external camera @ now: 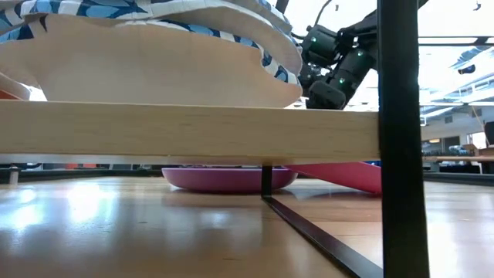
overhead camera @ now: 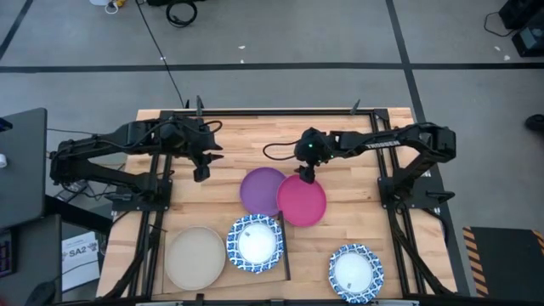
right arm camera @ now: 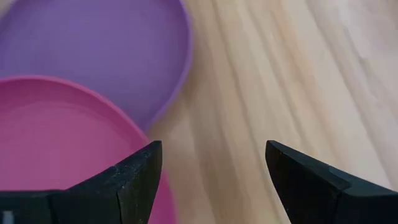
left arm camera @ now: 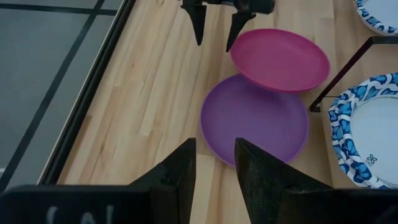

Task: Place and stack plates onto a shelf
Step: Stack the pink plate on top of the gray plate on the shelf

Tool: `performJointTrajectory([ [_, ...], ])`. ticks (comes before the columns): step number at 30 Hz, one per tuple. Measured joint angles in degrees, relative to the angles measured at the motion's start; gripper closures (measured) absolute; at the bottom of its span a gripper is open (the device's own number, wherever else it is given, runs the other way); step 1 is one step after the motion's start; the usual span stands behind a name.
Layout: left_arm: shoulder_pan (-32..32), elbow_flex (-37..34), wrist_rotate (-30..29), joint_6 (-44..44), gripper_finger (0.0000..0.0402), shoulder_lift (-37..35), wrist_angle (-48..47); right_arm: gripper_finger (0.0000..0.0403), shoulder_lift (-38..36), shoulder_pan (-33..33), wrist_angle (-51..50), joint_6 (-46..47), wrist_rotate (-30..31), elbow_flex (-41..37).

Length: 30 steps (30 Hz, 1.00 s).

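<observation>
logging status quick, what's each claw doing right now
left claw: open, empty, raised off to the side of the purple plate
right claw: open wide, empty, at the magenta plate rim

Both arms (overhead camera: 119, 153) matte black w/ tapered black fingers (left arm camera: 177, 180), green LEDs, black cable.

Magenta plate (overhead camera: 302, 201) tilted, overlapping purple plate (overhead camera: 260, 189); beige plate (overhead camera: 195, 257) and blue-rimmed plate (overhead camera: 255, 243) on shelf (overhead camera: 223, 280).

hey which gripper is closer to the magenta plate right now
Right. The right gripper hangs open right at the far rim of the magenta plate. The left gripper is farther off, beyond the purple plate, fingers parted, holding nothing.
</observation>
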Motion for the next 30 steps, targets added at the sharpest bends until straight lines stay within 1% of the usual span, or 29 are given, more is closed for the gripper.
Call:
performJointTrajectory([
  [4, 0.0, 0.0, 0.0, 0.0, 0.0285, 0.0, 0.0, 0.0112, 0.2, -0.8, 0.4, -0.5, -3.7, 0.0],
  [9, 0.0, 0.0, 0.0, -0.1, 0.0285, 0.0, 0.0, 0.0112, 0.7, -1.2, 0.8, -0.6, -6.2, 0.0],
  [16, -0.1, 0.0, 0.0, -0.2, 0.0285, 0.1, 0.0, 0.0112, 0.7, -1.2, 0.4, -1.5, -4.6, 0.0],
  [23, -0.1, 0.0, 0.0, -0.5, 0.0285, 0.1, -0.1, 0.0119, 0.9, -1.2, 0.3, -2.0, -4.5, 0.0],
  [30, -0.1, 0.0, 0.2, -0.5, 0.0285, 0.1, -0.1, 0.0134, 4.6, -1.2, 0.6, -2.0, -4.4, 0.0],
])
